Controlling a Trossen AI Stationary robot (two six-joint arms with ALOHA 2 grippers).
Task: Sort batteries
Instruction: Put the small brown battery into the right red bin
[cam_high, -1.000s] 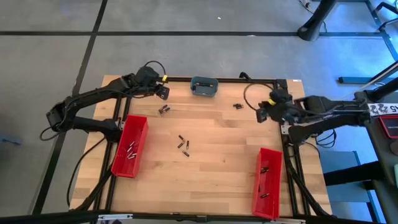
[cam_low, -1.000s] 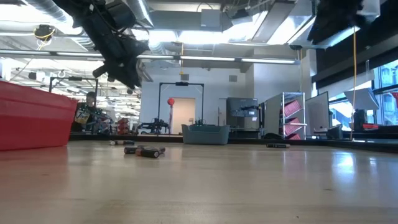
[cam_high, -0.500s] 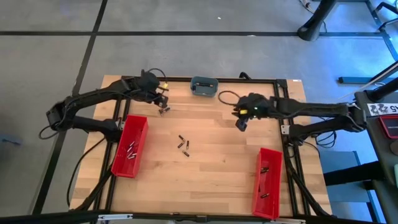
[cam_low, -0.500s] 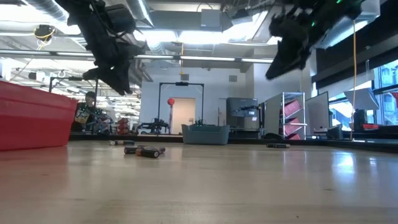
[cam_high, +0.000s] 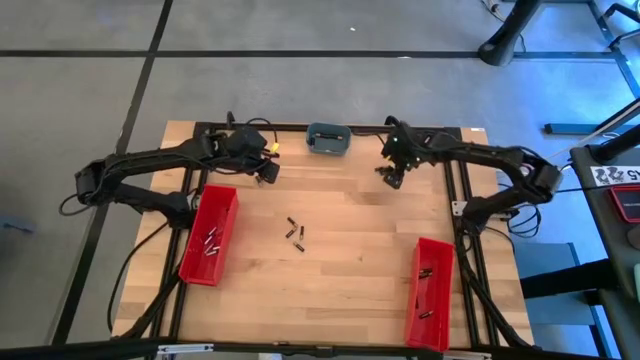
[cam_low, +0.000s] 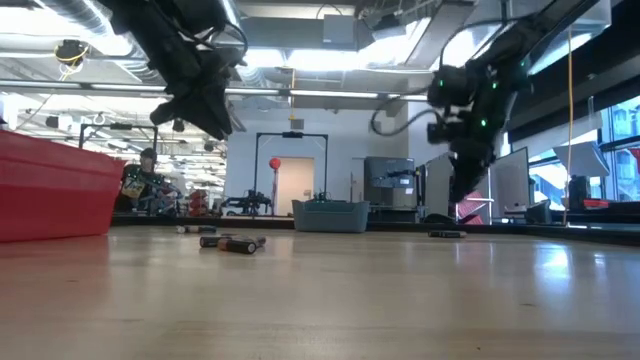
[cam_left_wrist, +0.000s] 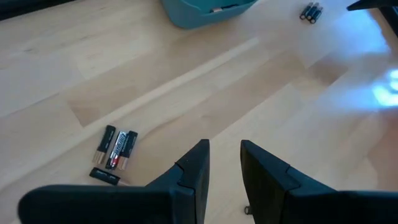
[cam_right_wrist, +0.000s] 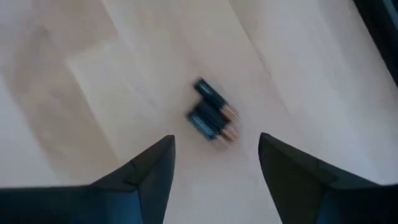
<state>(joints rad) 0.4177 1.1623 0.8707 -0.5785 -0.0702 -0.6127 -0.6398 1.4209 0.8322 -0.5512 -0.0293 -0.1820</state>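
We find the left gripper (cam_high: 267, 172) above batteries (cam_left_wrist: 114, 149) near the table's far left, its fingers a narrow gap apart and empty. More batteries lie mid-table (cam_high: 296, 233), and some already in the red bins (cam_high: 208, 236). The right gripper (cam_right_wrist: 214, 162) hangs spread wide over a small cluster (cam_right_wrist: 211, 113). We judge them hard, smooth, prone to roll; pinch across the barrel's middle.
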